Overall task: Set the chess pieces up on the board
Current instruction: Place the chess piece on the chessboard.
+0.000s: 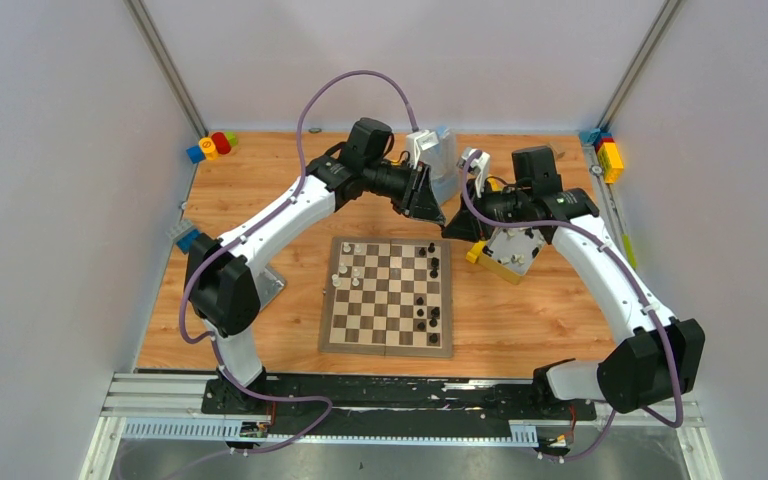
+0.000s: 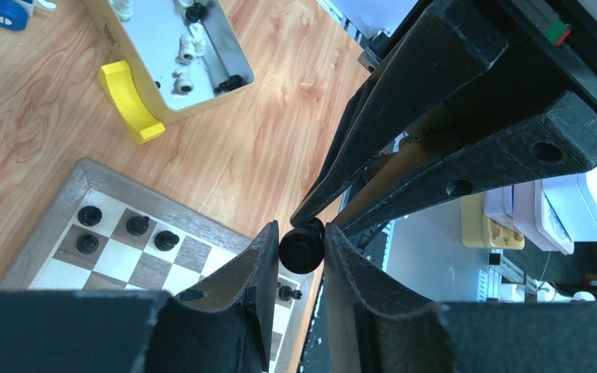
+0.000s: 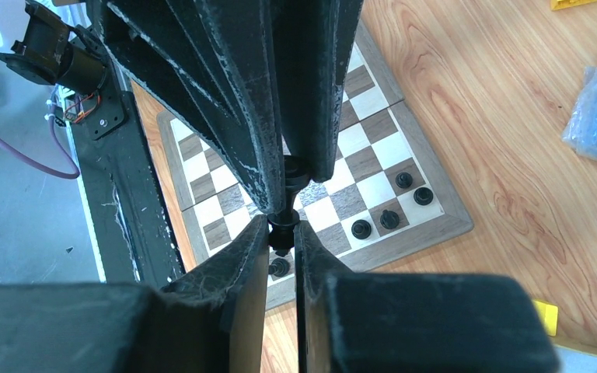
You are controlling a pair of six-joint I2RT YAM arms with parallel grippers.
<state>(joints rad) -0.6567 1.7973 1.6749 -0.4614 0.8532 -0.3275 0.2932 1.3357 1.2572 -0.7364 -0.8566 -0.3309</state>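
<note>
My two grippers meet tip to tip above the far right corner of the board (image 1: pixel 387 349). The left gripper (image 2: pixel 301 250) is closing on a black chess piece (image 2: pixel 301 249), seen from its round base. The right gripper (image 3: pixel 281 233) is shut on the other end of the same black piece (image 3: pixel 281 227). In the top view the left gripper (image 1: pixel 438 208) and right gripper (image 1: pixel 460 210) almost touch. Several black pieces (image 1: pixel 434 266) stand along the board's right side and a few white pieces (image 1: pixel 345 272) at its far left.
A yellow-sided tin box (image 1: pixel 508 255) with several pieces inside (image 2: pixel 183 50) lies right of the board, a yellow block (image 2: pixel 128 101) beside it. A clear, bluish plastic bag lies behind the grippers. Coloured blocks sit at the back left (image 1: pixel 212 146) and back right (image 1: pixel 608 155).
</note>
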